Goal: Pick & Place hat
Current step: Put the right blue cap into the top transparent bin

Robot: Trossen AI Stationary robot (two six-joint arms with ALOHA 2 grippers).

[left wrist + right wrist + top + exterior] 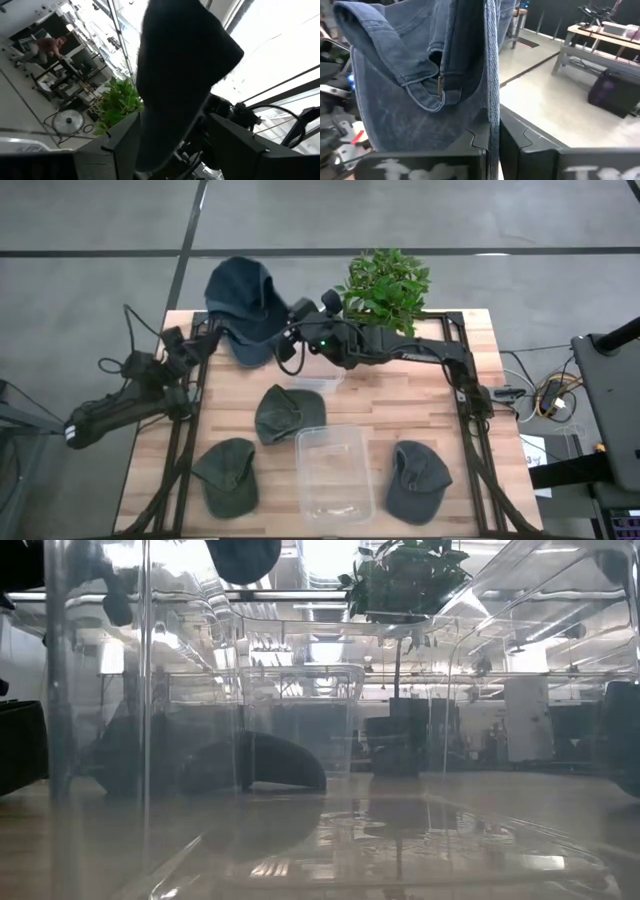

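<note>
over the table's [420, 395] far edge the right pincer clenches the blue hat [243, 305] — hanging crown-down.

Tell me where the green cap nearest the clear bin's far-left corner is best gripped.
Judging from the high view, grip the green cap at its domed crown, coming straight down from above. It lies flat and alone on the table, clear of the clear bin, so the soft crown should pinch more easily than the flat brim.

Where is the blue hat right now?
In the high view the blue hat hangs over the table's far left edge, beside the plant, held by the right gripper, whose fingers pinch its edge.
</note>
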